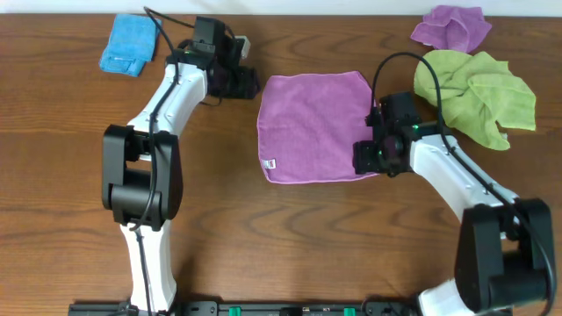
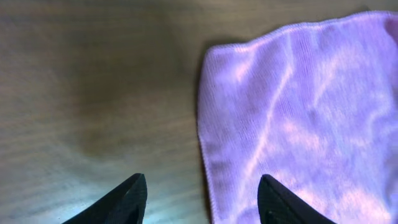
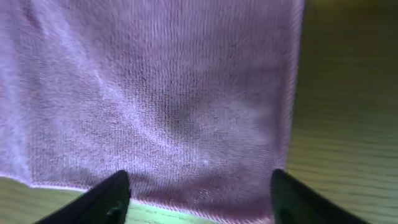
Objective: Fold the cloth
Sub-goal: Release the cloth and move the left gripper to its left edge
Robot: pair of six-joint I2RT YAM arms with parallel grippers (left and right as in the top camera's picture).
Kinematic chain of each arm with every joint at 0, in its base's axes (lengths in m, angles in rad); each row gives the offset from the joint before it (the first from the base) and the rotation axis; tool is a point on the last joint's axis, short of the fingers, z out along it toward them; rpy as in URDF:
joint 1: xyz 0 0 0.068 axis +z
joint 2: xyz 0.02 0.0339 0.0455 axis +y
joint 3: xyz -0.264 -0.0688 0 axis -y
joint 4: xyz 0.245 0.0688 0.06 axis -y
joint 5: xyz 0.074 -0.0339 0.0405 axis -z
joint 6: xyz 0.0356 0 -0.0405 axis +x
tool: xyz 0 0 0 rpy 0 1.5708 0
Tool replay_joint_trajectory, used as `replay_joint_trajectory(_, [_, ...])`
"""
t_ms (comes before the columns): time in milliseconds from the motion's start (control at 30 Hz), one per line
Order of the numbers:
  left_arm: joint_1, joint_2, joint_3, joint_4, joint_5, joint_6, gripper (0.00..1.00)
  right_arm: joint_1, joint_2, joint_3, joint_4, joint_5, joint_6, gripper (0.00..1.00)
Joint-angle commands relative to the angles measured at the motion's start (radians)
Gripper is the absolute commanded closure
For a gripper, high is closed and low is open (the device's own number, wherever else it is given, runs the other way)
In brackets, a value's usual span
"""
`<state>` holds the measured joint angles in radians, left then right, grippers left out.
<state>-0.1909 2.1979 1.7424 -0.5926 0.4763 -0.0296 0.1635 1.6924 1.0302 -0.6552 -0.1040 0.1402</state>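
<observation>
Presently the purple-magenta cloth (image 1: 316,123) lies spread flat near the middle of the wooden table (image 1: 70,175), with its white tag (image 1: 270,163) at the near left corner. The left end effector (image 1: 248,84) sits just beside the far left corner, fingers (image 2: 124,202) apart and released, gripping nothing. The right end effector (image 1: 373,158) is over the near right corner, likewise released, its fingers (image 3: 106,199) straddling the hem unclamped. Along the far edge lie a folded blue cloth (image 1: 127,44), a bunched purple cloth (image 1: 452,26) and a crumpled lime-green towel (image 1: 474,92).
</observation>
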Motion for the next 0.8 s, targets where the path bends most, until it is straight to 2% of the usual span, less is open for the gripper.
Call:
replay_joint_trajectory(0, [-0.004,0.001,-0.006,-0.032,0.056,0.000,0.40,-0.026,-0.060,0.023,0.001,0.002,0.000,0.22])
replay_joint_trajectory(267, [0.002,0.005,-0.006,-0.111,0.061,-0.026,0.29,-0.083,-0.105,0.023,-0.053,-0.002,0.000,0.21])
replay_joint_trajectory(600, [0.004,0.007,-0.076,-0.084,0.132,-0.106,0.28,-0.084,-0.107,0.023,-0.075,-0.002,0.000,0.21])
replay_joint_trajectory(767, [0.018,0.007,-0.151,0.018,0.257,-0.144,0.29,-0.084,-0.107,0.023,-0.076,-0.002,0.000,0.21])
